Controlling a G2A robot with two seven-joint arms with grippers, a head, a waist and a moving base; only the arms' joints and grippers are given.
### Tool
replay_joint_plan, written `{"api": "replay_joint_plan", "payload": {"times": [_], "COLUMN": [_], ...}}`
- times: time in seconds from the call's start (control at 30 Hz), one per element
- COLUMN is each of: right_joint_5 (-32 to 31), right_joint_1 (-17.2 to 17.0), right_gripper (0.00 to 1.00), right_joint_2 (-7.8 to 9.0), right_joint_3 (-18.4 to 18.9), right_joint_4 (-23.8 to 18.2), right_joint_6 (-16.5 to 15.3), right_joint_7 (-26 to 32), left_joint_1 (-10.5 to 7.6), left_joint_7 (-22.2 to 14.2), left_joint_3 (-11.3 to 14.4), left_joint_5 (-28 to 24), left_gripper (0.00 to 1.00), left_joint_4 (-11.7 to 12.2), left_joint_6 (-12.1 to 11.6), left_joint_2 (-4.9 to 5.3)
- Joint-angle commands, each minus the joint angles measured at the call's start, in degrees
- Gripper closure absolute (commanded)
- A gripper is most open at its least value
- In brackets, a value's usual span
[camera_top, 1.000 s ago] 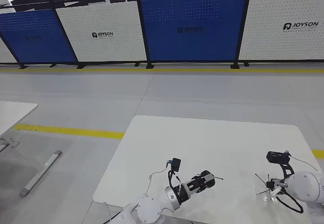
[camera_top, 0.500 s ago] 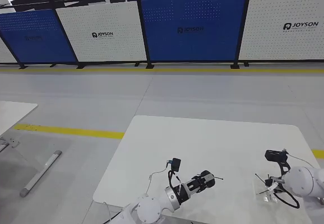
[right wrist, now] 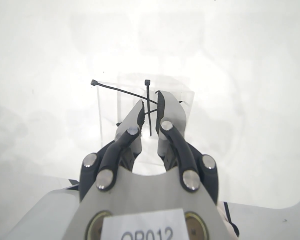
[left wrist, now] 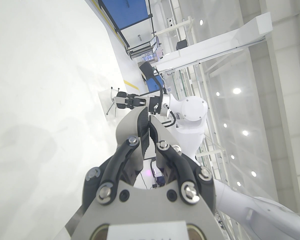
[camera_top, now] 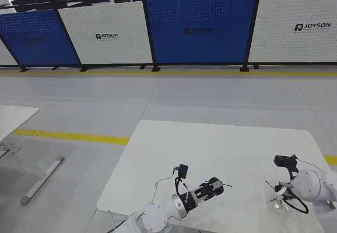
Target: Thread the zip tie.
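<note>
Right gripper: jaws released, plain gap between the pads, tips lowered at a clear plastic box-shaped holder on the white table. A thin black plastic zip tie runs lengthwise through that gap, its square head just beyond the tips; whether it touches either pad, cannot tell. A second black zip tie slants across just ahead of the tips, with its head well off to one side. A third black tie crosses between the pads. Left gripper: jaws clenched, pads pressed together, well apart from the holder. In the top view a thin dark sliver pokes out past those jaws, too small to identify.
</note>
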Motion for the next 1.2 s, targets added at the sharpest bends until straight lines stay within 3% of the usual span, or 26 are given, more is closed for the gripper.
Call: {"api": "replay_joint_plan", "payload": {"times": [0.0,0.47,0.53,0.6,0.67,1.0,1.17], "right_joint_5": [0.01,-0.16,-0.15,-0.14,-0.11,-1.42,-1.64], "right_joint_1": [0.34,2.8,3.0,3.17,3.13,-1.35,-6.1], "right_gripper": [0.82,0.85,0.88,1.0,1.0,1.0,1.0], "right_joint_2": [-0.01,-0.33,-0.4,-0.45,-0.44,0.69,1.23], "right_joint_3": [-0.5,-3.11,-3.36,-3.47,-3.27,1.72,7.71], "right_joint_4": [0.35,2.89,3.19,3.5,3.4,-2.28,-8.82], "right_joint_6": [-0.01,-0.01,-0.01,-0.01,-0.01,-0.01,-0.01], "right_joint_7": [0.0,0.0,0.0,0.0,0.0,0.0,-0.3], "left_joint_1": [0.0,0.0,0.0,0.0,0.0,0.0,0.0], "left_joint_7": [0.0,0.0,0.0,0.0,0.0,0.0,0.0], "left_joint_3": [0.0,0.0,0.0,0.0,0.0,0.0,0.0], "left_joint_5": [0.0,0.0,0.0,0.0,0.0,0.0,0.0], "left_gripper": [1.0,1.0,1.0,1.0,1.0,1.0,1.0], "left_joint_4": [0.0,0.0,0.0,0.0,0.0,0.0,0.0], "left_joint_6": [0.0,0.0,0.0,0.0,0.0,0.0,0.0], "left_joint_2": [0.0,0.0,0.0,0.0,0.0,0.0,0.0]}}
